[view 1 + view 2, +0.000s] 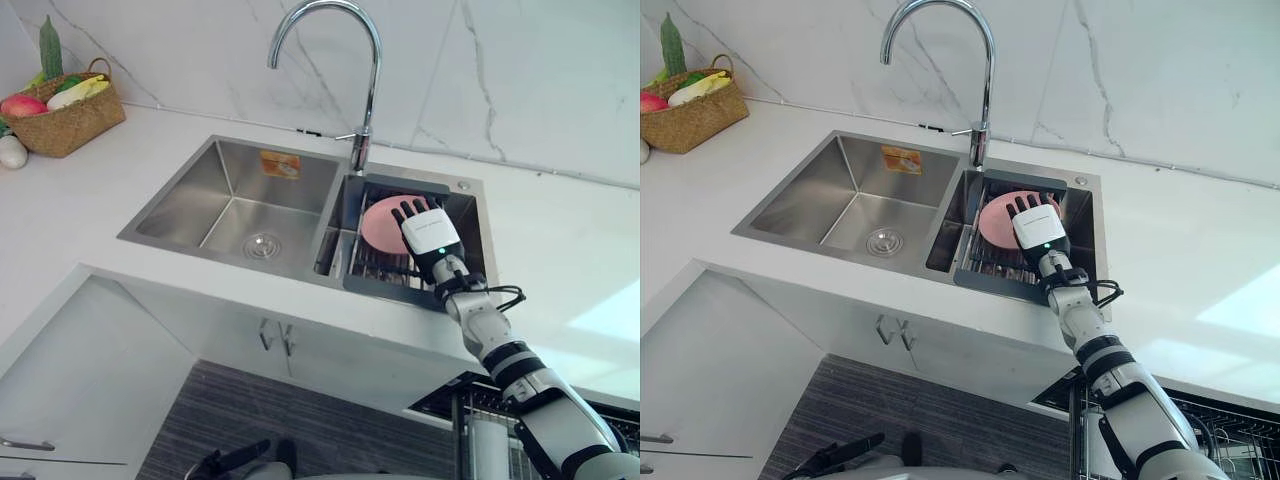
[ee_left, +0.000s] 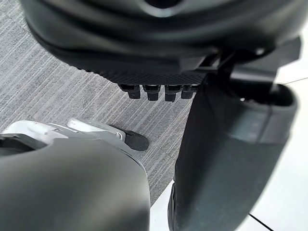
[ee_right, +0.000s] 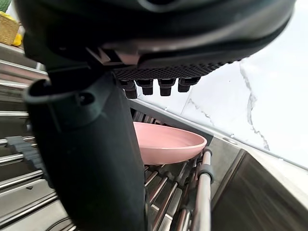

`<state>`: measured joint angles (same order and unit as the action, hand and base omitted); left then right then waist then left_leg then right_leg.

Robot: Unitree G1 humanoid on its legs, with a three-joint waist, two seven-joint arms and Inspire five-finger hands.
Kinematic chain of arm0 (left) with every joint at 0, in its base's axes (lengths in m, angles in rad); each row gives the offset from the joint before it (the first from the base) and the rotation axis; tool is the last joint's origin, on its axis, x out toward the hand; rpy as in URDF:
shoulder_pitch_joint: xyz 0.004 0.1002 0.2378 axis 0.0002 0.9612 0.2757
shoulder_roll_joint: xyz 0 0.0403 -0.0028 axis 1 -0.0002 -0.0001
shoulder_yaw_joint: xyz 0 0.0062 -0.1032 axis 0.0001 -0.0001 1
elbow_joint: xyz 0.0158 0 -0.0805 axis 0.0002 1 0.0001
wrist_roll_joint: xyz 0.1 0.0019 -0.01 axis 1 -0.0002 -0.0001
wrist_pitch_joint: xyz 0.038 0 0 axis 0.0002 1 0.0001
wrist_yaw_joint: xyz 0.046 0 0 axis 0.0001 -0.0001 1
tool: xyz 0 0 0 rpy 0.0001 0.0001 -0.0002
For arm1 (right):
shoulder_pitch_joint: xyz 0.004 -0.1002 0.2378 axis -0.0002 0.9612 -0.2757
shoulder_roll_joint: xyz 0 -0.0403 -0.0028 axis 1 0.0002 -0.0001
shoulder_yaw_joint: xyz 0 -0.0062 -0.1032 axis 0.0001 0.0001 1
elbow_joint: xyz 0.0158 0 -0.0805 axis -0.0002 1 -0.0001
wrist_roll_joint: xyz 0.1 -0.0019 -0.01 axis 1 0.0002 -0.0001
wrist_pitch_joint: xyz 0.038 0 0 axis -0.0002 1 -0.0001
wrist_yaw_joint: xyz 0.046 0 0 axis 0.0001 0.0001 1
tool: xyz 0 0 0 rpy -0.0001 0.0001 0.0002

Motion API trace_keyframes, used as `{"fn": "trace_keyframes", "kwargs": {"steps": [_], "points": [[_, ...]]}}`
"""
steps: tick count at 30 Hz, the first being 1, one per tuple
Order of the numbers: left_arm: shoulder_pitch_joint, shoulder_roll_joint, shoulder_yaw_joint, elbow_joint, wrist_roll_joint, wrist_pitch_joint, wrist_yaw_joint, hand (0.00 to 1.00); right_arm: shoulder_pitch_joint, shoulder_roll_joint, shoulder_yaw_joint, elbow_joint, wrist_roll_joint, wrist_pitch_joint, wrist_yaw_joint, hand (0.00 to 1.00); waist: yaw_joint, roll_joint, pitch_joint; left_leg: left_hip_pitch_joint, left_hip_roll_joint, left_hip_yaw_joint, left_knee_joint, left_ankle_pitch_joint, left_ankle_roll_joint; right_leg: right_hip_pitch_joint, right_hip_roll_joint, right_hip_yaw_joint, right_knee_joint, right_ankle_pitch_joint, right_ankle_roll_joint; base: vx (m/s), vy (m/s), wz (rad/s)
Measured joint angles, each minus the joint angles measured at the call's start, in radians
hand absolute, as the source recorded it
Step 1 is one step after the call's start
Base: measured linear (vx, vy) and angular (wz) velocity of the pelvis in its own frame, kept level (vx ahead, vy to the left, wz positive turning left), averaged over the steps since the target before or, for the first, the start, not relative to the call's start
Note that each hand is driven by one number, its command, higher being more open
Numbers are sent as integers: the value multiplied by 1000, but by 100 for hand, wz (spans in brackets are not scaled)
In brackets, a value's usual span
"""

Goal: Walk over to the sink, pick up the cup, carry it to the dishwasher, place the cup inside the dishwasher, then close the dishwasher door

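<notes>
Step in hand: the pick-up at the sink (image 1: 180, 215). No cup is visible. The one candidate is a pink dish (image 1: 378, 222), shallow and wide-rimmed, more bowl than cup. I take it as the task's thing.

Right hand (image 1: 430, 232) is over the sink's right basin, right above the pink dish. Its fingers are straight and spread and it grips nothing. I can't tell from these views whether it touches the dish.

Left hand (image 2: 159, 48) hangs low, below the sink's front edge and over the grey floor (image 2: 57, 91). Its fingers are relaxed and it holds nothing.

Containers:
- The sink's right basin holds a drain rack (image 1: 385, 268), and the pink dish sits tilted on the rack's bars toward the faucet (image 1: 370, 80).
- The sink's left basin holds only the drain strainer (image 1: 262, 244), plus an orange sticker (image 1: 280, 164) on its back wall.
- A wicker basket (image 1: 70, 125) stands on the desk (image 1: 560, 250), well to the left of the sink, with vegetables in it.
- A wire rack (image 1: 1230, 430) below and to the right of the sink is probably the open dishwasher's. Its contents are unclear.

Next move, my call: lower the right hand and get the thumb under the rim with the fingers over it. Pinch the edge, since the dish is too shallow for a wrap grasp. Risk: the rim may slip, or the dish may catch on the rack bars during the lift.
</notes>
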<state>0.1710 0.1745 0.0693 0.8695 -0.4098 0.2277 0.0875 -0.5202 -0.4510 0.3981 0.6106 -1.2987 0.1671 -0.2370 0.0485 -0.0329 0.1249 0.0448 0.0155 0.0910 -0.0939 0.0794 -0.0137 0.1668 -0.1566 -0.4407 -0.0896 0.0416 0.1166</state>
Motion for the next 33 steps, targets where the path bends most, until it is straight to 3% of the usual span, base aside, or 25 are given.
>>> {"fn": "trace_keyframes", "kwargs": {"steps": [1,2,10,18,29,33], "points": [[0,0,0,0,3,-3,0,100,0,1,0,2,-1,5,-12,100,1,0,0,-2,0,0,0,0,0,-2,0,0,0,0,0,0,0,0],[-1,0,0,-1,7,-5,0,100,0,2,0,4,-1,10,-27,0,2,0,0,-3,0,0,0,0,0,-4,0,0,0,0,0,0,0,0],[-2,-2,0,-3,18,-21,3,100,-1,23,0,7,-12,19,-118,0,7,0,2,-8,-1,0,0,2,3,-10,0,1,3,-1,1,0,0,0],[-1,-4,3,-4,19,-39,23,100,-43,26,2,5,-30,-31,-164,0,10,2,9,-8,0,0,0,2,3,-10,0,1,0,-1,1,0,0,0],[-2,-5,4,-5,20,-61,19,100,-61,23,8,5,-14,-93,-158,0,16,0,19,-10,1,5,0,1,3,-15,0,6,0,-2,1,0,0,0],[-2,-5,4,-12,20,-67,18,100,-60,18,-1,-28,64,-107,-158,0,6,1,19,-10,2,11,1,-1,2,-22,0,18,0,-2,1,0,0,-8]]}}
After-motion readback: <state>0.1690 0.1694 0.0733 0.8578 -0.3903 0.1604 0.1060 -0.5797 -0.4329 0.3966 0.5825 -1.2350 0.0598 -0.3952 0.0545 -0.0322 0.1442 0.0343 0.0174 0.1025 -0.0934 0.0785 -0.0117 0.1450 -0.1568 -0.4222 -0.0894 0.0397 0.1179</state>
